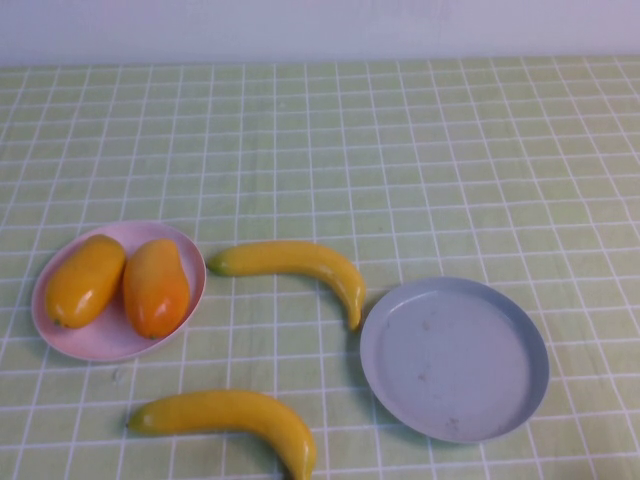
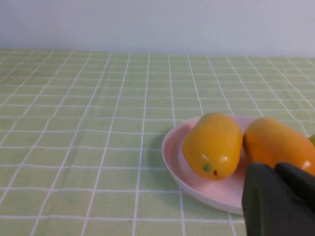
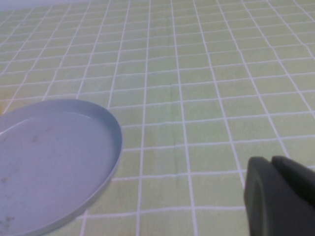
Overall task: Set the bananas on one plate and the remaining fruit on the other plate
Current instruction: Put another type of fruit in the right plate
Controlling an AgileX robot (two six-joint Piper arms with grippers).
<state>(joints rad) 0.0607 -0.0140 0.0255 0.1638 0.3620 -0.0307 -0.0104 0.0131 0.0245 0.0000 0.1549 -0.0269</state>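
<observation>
Two orange-yellow mango-like fruits (image 1: pixel 85 279) (image 1: pixel 156 286) lie side by side in the pale pink plate (image 1: pixel 105 341) at the left. One banana (image 1: pixel 296 263) lies on the cloth between the two plates. A second banana (image 1: pixel 230 415) rests near the front edge. The grey-blue plate (image 1: pixel 455 357) holds nothing. Neither arm shows in the high view. My left gripper (image 2: pixel 274 169) is shut, close to the pink plate (image 2: pixel 197 189) and the fruits (image 2: pixel 213 144) (image 2: pixel 278 142). Shut too is my right gripper (image 3: pixel 271 162), over bare cloth beside the grey-blue plate (image 3: pixel 49 162).
A green checked cloth (image 1: pixel 420 160) covers the table. A pale wall (image 1: pixel 320 25) runs along the far edge.
</observation>
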